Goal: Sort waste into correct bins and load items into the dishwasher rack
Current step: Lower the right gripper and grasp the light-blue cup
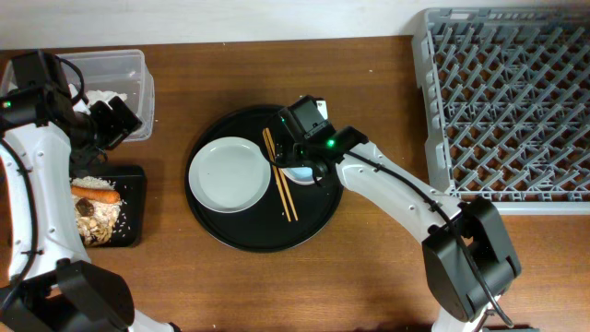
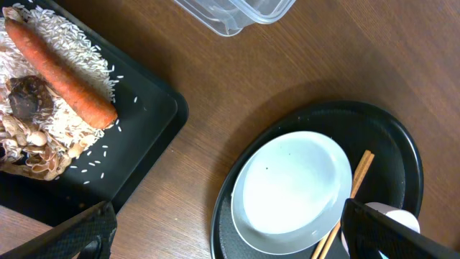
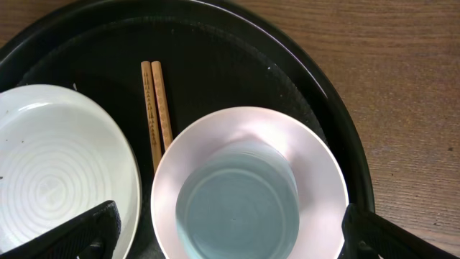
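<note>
Two claws, both spread wide and gripping nothing: the left claw (image 2: 230, 234) hangs near the flat black tray (image 2: 154, 144) and the clear box (image 1: 120, 69), and the right claw (image 3: 233, 230) hangs above the light blue cup (image 3: 248, 194). The cup stands on the round tray (image 3: 338, 144), just beside the paired brown chopsticks (image 3: 157, 108) and the pale, ring-marked dish (image 3: 57, 165). Carrot (image 2: 61, 68), rice (image 2: 72, 36) and a dark lump (image 2: 25, 101) lie in the flat tray. Lettering on the box is too small to read. The grey rack (image 1: 507, 101) sits at the right edge, with open worktop (image 1: 387, 101) between it and the round tray.

Dish (image 1: 229, 173), chopsticks (image 1: 281, 189) and cup (image 3: 244, 201) on round tray (image 1: 240, 235), rack (image 1: 507, 101) to its right.
</note>
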`<state>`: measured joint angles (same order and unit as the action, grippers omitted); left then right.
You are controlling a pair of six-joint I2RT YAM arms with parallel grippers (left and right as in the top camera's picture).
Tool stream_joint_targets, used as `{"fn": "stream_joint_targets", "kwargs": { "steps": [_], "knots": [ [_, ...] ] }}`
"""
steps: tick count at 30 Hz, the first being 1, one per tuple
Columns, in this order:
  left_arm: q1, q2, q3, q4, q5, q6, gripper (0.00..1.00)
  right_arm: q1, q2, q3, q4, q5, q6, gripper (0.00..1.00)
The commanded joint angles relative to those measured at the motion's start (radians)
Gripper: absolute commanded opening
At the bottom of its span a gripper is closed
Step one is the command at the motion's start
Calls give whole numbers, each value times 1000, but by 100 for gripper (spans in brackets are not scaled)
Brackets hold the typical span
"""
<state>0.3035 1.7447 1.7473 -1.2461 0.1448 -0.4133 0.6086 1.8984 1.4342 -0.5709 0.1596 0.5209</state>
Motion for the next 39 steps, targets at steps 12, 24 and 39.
{"fn": "stream_joint_targets", "kwargs": {
  "steps": [12,24,39],
  "knots": [
    [0,-27,3,-1,-4,-13,99,22,46,-6,-6,8,12,98],
    [0,-27,3,-1,-4,-13,99,29,89,-6,0,70,13,98],
    [0,-27,3,-1,-4,-13,99,28,89,14,9,70,12,78]
  ]
}}
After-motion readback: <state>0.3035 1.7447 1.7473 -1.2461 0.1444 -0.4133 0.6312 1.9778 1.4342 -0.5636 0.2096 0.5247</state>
